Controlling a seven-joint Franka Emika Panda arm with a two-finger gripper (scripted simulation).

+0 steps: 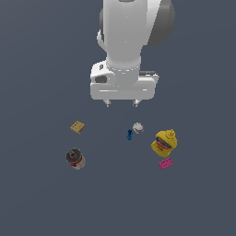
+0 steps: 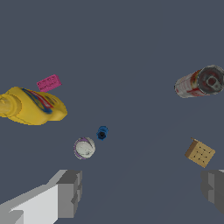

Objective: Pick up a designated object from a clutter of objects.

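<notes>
**A:** Going left to right across the exterior view, what lay on the worktop (image 1: 37, 193)?

**B:** First the waffle block (image 1: 77, 126), well off to the side of the jaws (image 1: 121, 103) and below them in that view. Near it stood the can (image 1: 75, 158) with its red band, upright. Then the little blue piece (image 1: 130, 134), and just beside it the ball (image 1: 138, 127) with purple stripes, which was the thing to be picked. Past those were the yellow bottle (image 1: 164, 143) and, just beside it, the pink brick (image 1: 166, 163).

**A:** And the jaws?

**B:** Released, spread wide, holding nothing. In the wrist view both fingers (image 2: 70, 192) stood far apart with bare worktop between them.

**A:** Where was the ball relative to them?

**B:** Not between them. In the wrist view the ball (image 2: 84, 147) sat near one finger, ahead of it, touching neither. The jaws hung well above the worktop.

**A:** Why held like that?

**B:** I'd judge it was an approach pose: high enough to clear everything, spread ready to straddle the ball. They'd need to shift over it first, then descend.

**A:** Risks?

**B:** The blue piece (image 2: 102, 133) lay close to the ball, so a finger could knock it, and a ball rolls if nudged.
</notes>
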